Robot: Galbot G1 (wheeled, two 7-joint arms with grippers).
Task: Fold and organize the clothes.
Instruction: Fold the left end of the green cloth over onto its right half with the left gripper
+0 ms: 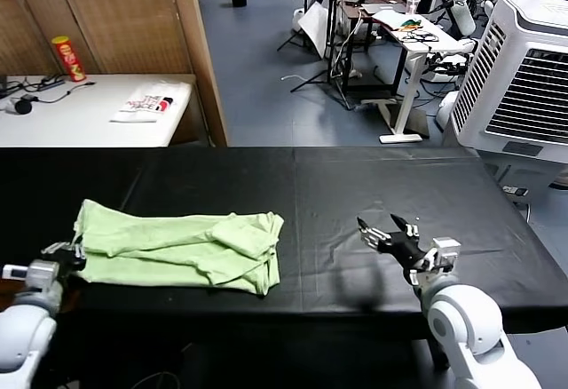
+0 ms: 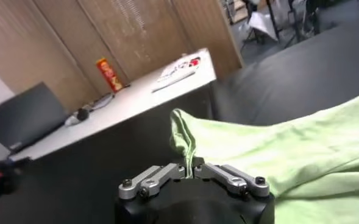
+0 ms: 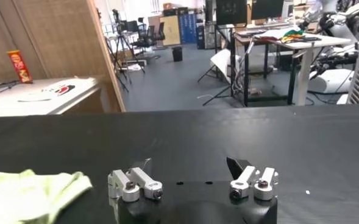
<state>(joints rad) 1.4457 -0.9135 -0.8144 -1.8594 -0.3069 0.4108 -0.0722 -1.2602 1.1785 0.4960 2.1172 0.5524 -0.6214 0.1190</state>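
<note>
On the desk (image 1: 355, 185) we find the shirt (image 1: 177, 249) partly folded (still rumpled); left claw (image 1: 67, 251) pinches its edge, right claw (image 1: 390, 234) spread, idle.

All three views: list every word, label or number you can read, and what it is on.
None is readable.
Red can on the white side table: print too small to read.
White packet: red print blurred.
T-shirt, held by the left gripper: no print showing.
</note>
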